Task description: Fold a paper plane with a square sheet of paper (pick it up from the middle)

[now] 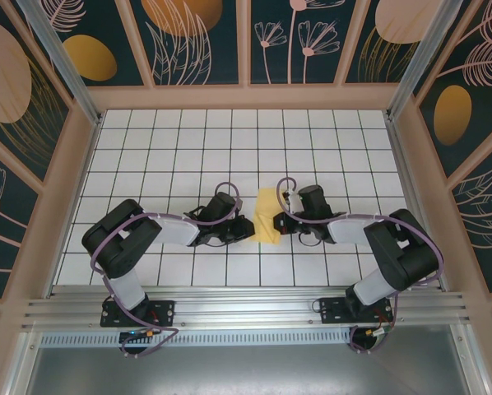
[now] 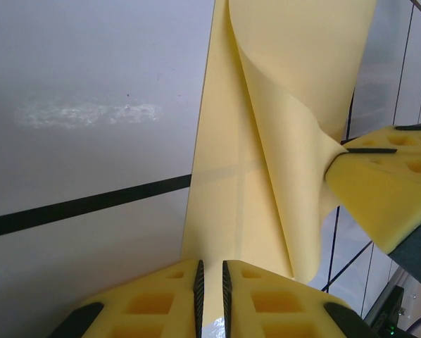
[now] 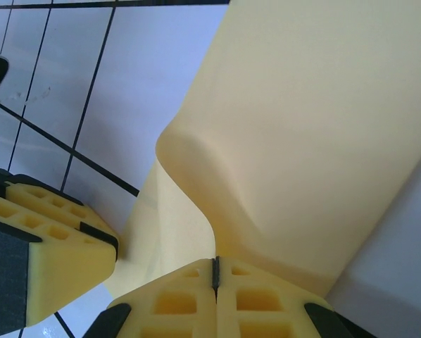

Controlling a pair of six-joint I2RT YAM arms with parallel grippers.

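Left gripper (image 2: 210, 285): jaws nearly closed with a slit left, at the sheet's edge; hold uncertain.
Sheet (image 1: 268, 216): mid-table between the grippers, one flap lifted and curling over.
Right gripper (image 3: 215, 271): clamped tight on the flap's edge.
Progress: early fold under way; no dart shape yet, most folds probably remain.

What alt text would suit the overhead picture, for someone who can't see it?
At the centre of a white tiled table, a robot's right gripper pinches a pale-yellow sheet of paper, with the left gripper at the sheet's edge. Dark floral panels surround the table.
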